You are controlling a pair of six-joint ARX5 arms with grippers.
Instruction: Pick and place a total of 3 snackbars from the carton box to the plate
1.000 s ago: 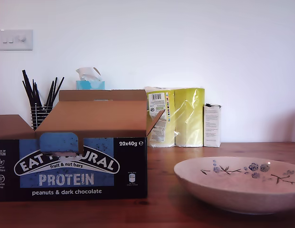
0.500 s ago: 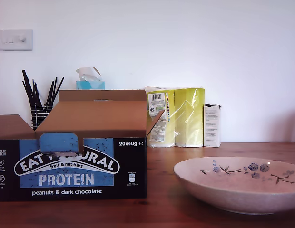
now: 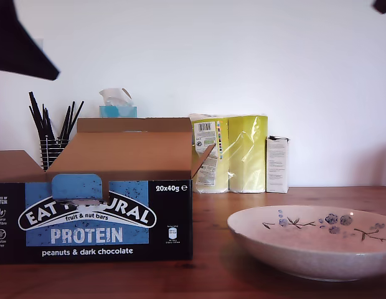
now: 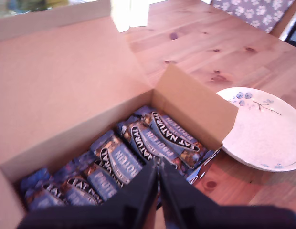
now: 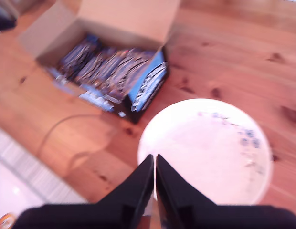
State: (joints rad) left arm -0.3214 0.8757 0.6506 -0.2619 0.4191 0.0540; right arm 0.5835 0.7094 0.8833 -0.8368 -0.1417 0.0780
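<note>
Nothing moved yet, by the look of it: plate [image 4: 262, 138] bare on the counter [image 3: 211, 274] just beside the carton box [image 3: 93, 221], all 3 placements left. Snackbars [image 4: 138, 148] packed in a row inside the open box, count unclear through blur. First gripper [image 4: 159, 191] above the bars and second gripper [image 5: 153, 181] above the plate's rim, both pinched nearly closed, carrying nothing.

Snackbars [image 4: 153, 143] hidden inside the carton box [image 3: 93, 212] in exterior view; second wrist view blurred.
</note>
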